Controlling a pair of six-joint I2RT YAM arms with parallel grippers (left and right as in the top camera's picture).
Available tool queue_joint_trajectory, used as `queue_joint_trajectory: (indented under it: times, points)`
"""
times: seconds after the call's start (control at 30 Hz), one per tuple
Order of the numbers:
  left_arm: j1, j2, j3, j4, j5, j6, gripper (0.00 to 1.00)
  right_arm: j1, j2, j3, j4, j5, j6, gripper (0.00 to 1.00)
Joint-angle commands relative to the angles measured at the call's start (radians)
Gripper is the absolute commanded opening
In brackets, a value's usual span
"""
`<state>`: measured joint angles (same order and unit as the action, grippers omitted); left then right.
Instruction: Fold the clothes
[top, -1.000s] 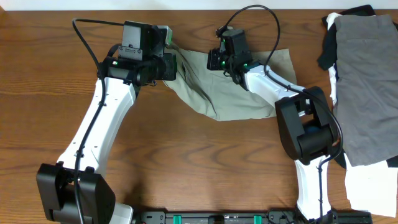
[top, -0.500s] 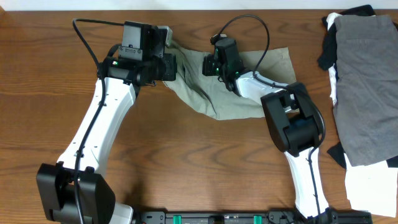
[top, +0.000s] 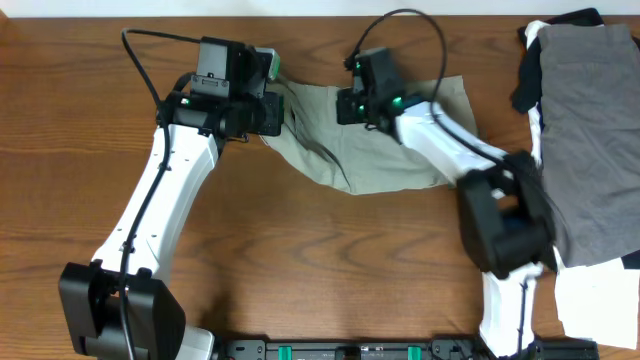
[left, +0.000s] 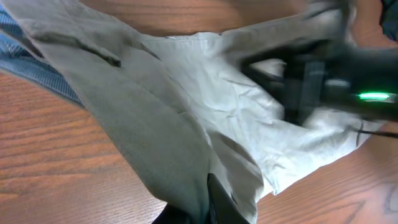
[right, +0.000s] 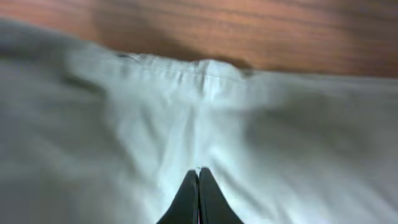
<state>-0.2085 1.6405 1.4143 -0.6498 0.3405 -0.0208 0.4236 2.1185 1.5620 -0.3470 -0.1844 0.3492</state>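
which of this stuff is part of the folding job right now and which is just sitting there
In the job:
- khaki shorts
- left tool
- right tool

Lying about, piled at the far right:
- grey garment
- black garment
- white garment

The shorts (top: 390, 155) lie at the far middle of the table (top: 300, 270), with the left gripper (top: 282, 108) at their left end, the right gripper (top: 346, 106) over their middle, and a pile of garments (top: 590, 130) well apart at the right edge.
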Motion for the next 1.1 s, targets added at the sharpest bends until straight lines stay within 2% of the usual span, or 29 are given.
queue_joint_trajectory:
  times: [0.0, 0.17, 0.3, 0.57, 0.73, 1.07]
  points:
    - [-0.001, -0.025, 0.025, -0.001, 0.006, 0.028, 0.06, -0.020, -0.078, 0.011, -0.132, -0.018, -0.013, 0.01]
    - [0.000, -0.025, 0.026, 0.000, 0.006, 0.029, 0.06, -0.011, -0.071, -0.006, -0.311, -0.142, -0.008, 0.01]
    - [-0.001, -0.025, 0.026, -0.002, 0.007, 0.086, 0.06, 0.016, -0.069, -0.057, -0.336, -0.145, 0.037, 0.01]
    - [-0.001, -0.025, 0.026, -0.001, 0.007, 0.105, 0.06, 0.075, -0.069, -0.170, -0.255, -0.145, 0.122, 0.01]
    - [-0.001, -0.025, 0.026, -0.001, 0.007, 0.161, 0.06, 0.096, -0.069, -0.232, -0.190, -0.146, 0.201, 0.01]
    - [0.000, -0.029, 0.026, -0.002, 0.007, 0.229, 0.06, 0.169, -0.069, -0.266, 0.083, -0.228, 0.342, 0.01]
